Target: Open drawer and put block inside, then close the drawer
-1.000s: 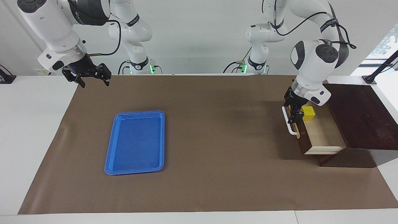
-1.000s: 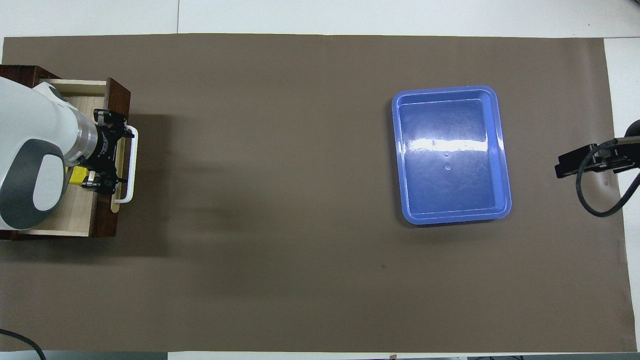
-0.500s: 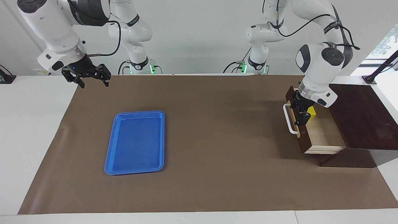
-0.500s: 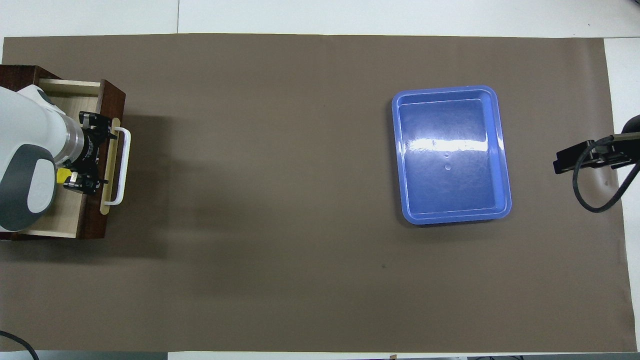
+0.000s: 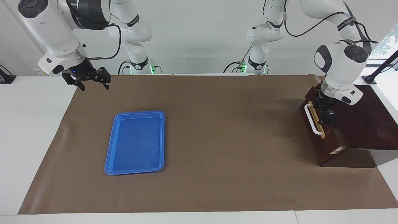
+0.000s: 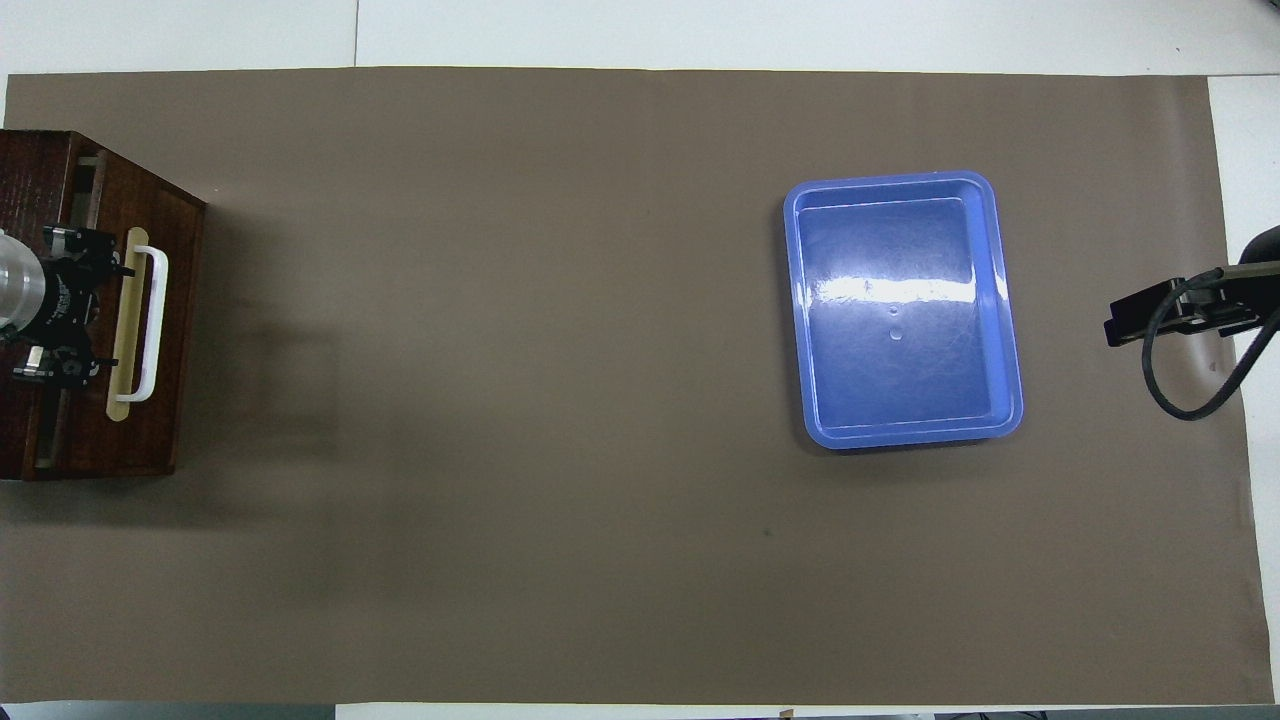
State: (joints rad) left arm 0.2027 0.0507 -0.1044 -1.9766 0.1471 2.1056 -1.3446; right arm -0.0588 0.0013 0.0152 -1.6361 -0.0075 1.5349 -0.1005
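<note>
Lettering, perhaps a maker's name, runs along the dark band on the right arm (image 5: pixel 88 14), but cannot be read.

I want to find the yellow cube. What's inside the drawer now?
Nothing inside shows. The drawer is pushed almost fully into its dark box, so its inside is covered. No yellow cube appears anywhere. The left gripper is at the drawer's top edge, beside the white handle.

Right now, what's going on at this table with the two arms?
The left gripper is at the top edge of the drawer front, just above its white handle, with the drawer nearly shut in its dark wooden box. No block is in view. The right gripper waits open over the table's edge, and the blue tray lies on the brown mat.
</note>
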